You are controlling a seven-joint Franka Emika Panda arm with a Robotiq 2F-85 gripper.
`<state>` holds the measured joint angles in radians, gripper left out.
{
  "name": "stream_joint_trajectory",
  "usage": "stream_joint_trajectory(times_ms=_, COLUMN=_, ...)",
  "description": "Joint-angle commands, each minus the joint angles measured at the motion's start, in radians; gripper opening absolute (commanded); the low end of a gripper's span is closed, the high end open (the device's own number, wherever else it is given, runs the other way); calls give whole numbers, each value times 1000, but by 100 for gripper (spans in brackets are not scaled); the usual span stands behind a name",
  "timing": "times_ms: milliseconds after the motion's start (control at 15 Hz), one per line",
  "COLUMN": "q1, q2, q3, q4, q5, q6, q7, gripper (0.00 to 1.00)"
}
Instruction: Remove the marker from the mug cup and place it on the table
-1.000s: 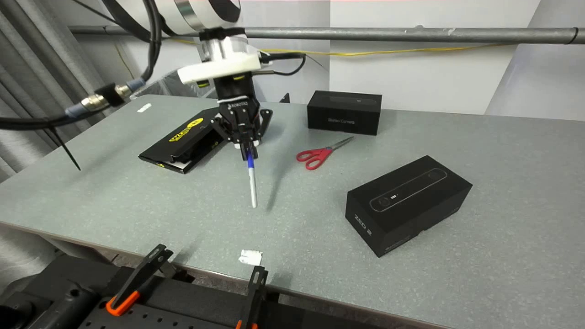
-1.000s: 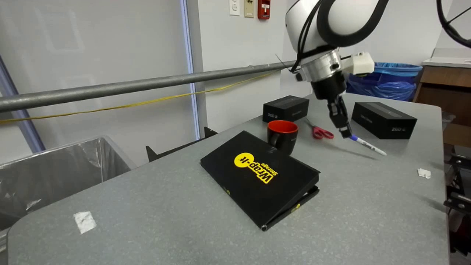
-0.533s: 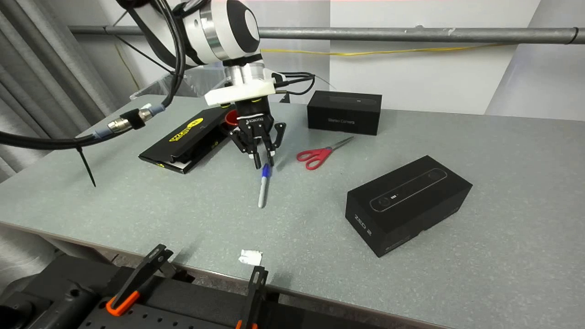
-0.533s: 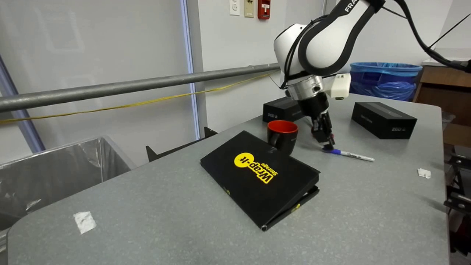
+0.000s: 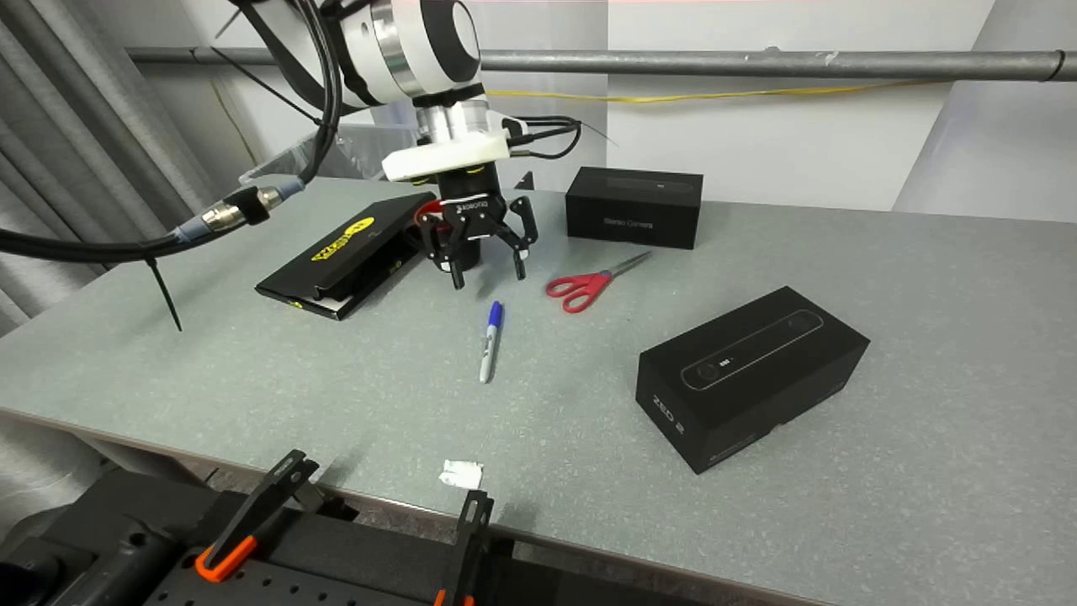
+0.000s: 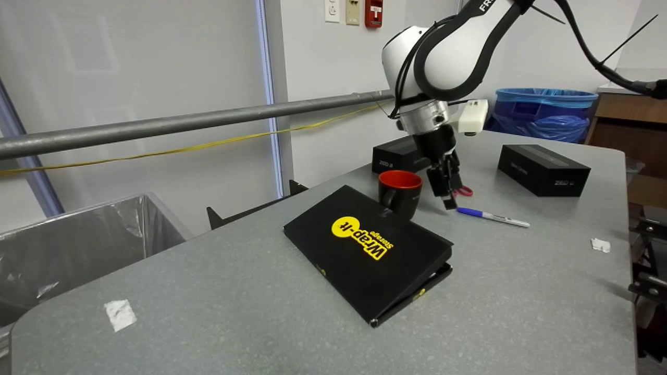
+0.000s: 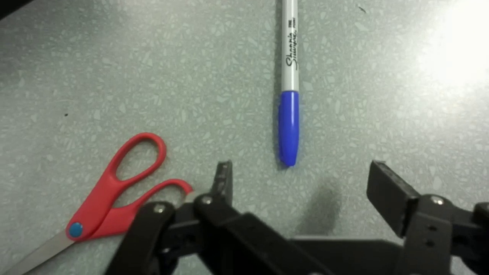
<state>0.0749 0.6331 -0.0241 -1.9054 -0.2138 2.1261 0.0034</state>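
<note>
From the left in an exterior view, you have the Wrap-It Storage box (image 5: 336,248) on the desk (image 5: 547,421), with the red-rimmed mug (image 6: 407,199) upright just beside it. Next, your Robotiq gripper (image 5: 489,278) hangs above the desk, its jaws released and spread wide. Clear of the jaws, the Sharpie marker (image 5: 490,342) lies flat on the desk, out of the mug; its long axis runs near to far, blue cap toward the gripper, white end toward the near edge. A second ago you had it by the cap, tilted; half a second ago the jaws stood closer together, right at the cap. Further right come the red-handled scissors (image 5: 580,290), the far ZED 2 stereo camera box (image 5: 633,210) and the near ZED 2 stereo camera box (image 5: 749,379).
</note>
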Motion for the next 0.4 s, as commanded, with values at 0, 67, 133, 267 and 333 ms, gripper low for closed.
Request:
stream_joint_trajectory(times_ms=0, q1=0, q2=17, q3=1, q4=32, q5=0, q6=-2, q7=13, gripper=100)
stream_joint_trajectory(times_ms=67, q1=-3, q2=1, q3=3, q4=6, q5=-2, q6=-2, q7=1, gripper=100)
stream_joint_trajectory(times_ms=133, q1=-3, q2=1, q3=3, q4=6, q5=-2, q6=-2, q7=1, gripper=100)
stream_joint_trajectory(times_ms=267, q1=-3, q2=1, q3=3, q4=4, q5=-2, q6=-2, q7=1, gripper=100)
stream_joint_trajectory(times_ms=333, q1=-3, q2=1, q3=3, q4=3, q5=-2, q6=-2, q7=1, gripper=100)
